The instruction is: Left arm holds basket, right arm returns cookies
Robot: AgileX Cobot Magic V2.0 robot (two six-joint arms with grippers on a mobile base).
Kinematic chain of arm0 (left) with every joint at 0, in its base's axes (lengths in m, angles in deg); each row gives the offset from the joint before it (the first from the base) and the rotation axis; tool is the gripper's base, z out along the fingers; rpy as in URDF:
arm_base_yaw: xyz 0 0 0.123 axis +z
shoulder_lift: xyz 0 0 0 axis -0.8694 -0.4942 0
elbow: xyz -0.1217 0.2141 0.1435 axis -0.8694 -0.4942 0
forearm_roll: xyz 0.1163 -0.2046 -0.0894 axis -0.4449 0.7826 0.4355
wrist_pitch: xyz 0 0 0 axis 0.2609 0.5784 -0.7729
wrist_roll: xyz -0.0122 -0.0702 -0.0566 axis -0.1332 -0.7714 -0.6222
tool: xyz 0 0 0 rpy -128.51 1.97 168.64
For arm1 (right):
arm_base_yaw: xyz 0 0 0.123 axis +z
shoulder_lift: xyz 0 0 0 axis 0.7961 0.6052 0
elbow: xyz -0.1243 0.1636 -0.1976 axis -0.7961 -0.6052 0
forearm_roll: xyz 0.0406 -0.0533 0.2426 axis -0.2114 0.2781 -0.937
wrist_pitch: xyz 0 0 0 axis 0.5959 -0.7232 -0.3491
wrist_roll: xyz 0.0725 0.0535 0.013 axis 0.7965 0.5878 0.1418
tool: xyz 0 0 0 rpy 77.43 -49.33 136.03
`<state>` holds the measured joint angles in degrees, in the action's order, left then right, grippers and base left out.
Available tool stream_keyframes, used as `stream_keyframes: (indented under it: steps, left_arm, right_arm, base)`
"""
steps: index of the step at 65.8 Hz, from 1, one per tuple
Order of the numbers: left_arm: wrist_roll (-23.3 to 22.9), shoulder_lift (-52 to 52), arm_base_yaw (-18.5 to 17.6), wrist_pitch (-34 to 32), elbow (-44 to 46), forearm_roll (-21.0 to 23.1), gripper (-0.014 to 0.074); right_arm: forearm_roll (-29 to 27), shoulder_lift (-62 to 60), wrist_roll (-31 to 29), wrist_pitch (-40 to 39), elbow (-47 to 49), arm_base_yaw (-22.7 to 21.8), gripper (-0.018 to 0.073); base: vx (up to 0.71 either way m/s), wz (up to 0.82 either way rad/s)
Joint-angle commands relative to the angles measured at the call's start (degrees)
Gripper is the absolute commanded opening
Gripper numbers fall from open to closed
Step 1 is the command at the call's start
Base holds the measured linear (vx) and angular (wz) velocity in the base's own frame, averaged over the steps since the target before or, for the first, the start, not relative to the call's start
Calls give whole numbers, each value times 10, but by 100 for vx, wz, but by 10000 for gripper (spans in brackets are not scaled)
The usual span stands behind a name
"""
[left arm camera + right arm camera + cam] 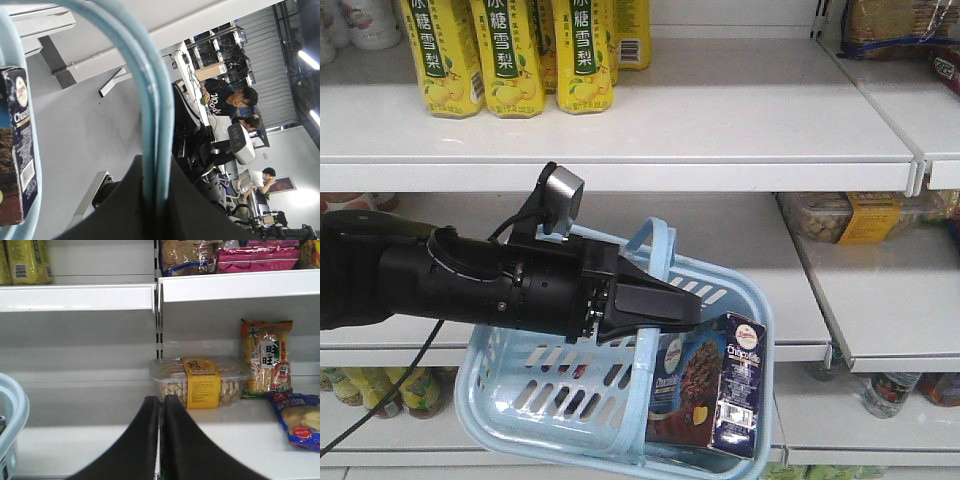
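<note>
The light blue basket (520,400) hangs in front of the shelves, held up by its loop handles (656,250). My left gripper (692,308) is shut on those handles; in the left wrist view both blue straps (156,130) run down between its black jaws (156,175). The navy cookies box (710,392) stands upright in the basket's right end, also seen at the left edge of the left wrist view (17,150). My right gripper (161,401) is shut on nothing, pointing at the middle shelf, with the basket rim (12,410) at its left.
Yellow drink cartons (510,55) stand on the top shelf. A clear tub with a yellow label (202,381), a snack pack (265,357) and a blue biscuit bag (300,420) lie on the middle right shelf (235,425). The upper shelf edge (77,297) overhangs.
</note>
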<state>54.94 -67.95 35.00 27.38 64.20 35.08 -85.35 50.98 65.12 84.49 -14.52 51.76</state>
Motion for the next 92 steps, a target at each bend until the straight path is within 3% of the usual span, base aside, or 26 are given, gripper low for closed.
stream_keyframes:
  steps: [1, 92]
  left_arm:
    - [9, 28, -3, 36, 19, 77, -6]
    - [9, 28, -3, 36, 19, 77, -6]
  right_arm:
    - [3, -5, 1, -42, -10, -2, -6]
    - [3, -5, 1, -42, -10, -2, -6]
  base:
    - [7, 6]
    - [5, 0]
